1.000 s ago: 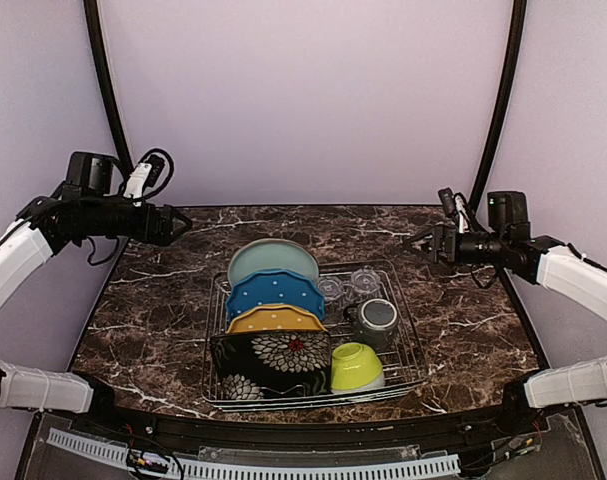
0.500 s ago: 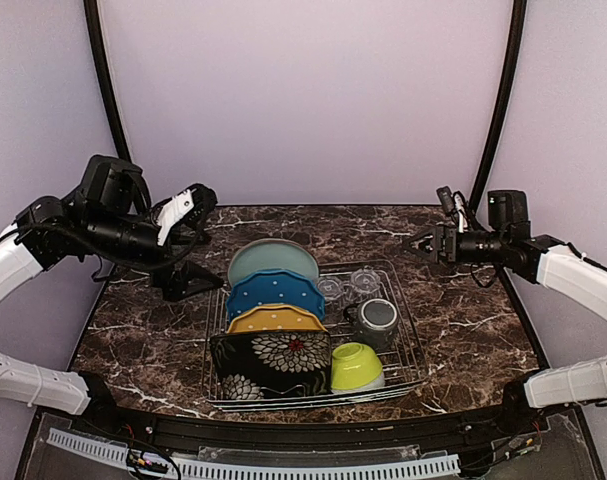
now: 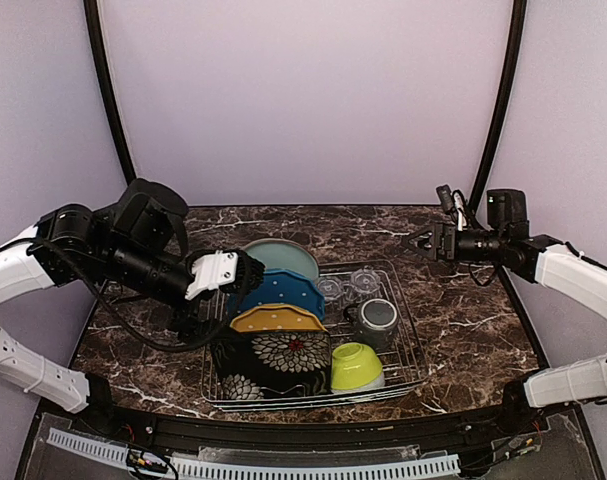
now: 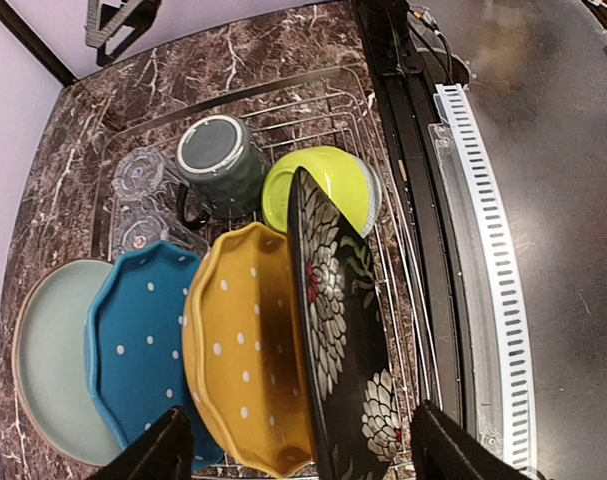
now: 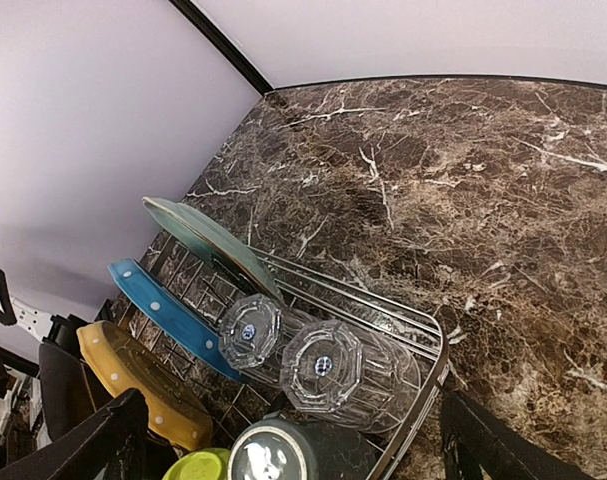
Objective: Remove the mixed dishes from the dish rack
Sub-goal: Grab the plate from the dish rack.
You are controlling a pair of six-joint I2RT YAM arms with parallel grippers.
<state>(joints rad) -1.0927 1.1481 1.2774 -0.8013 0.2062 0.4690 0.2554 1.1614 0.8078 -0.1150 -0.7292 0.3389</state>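
Observation:
The silver wire dish rack (image 3: 415, 352) sits mid-table. In it stand the pale teal plate (image 3: 273, 258), dotted blue plate (image 3: 278, 292), yellow plate (image 3: 275, 320) and black floral plate (image 3: 273, 362). Two clear glasses (image 3: 331, 290) (image 3: 365, 282), the dark grey mug (image 3: 376, 320) and the lime-green bowl (image 3: 356, 366) fill the right half. My left gripper (image 3: 228, 295) is open wide above the plates' left edges; its view shows the yellow plate (image 4: 238, 350) and floral plate (image 4: 348, 340) between the fingers. My right gripper (image 3: 415, 242) is open and empty, high beyond the rack's back right corner.
The rack rests on a dark marble table (image 3: 463, 320) with lavender walls behind. A black front rail and white slotted strip (image 4: 483, 250) run along the near edge. The glasses (image 5: 328, 365) lie below the right wrist camera, beside the rack's rim (image 5: 423, 370).
My left arm has swung from the far back left in toward the rack, now over the plates. My right arm has hardly moved.

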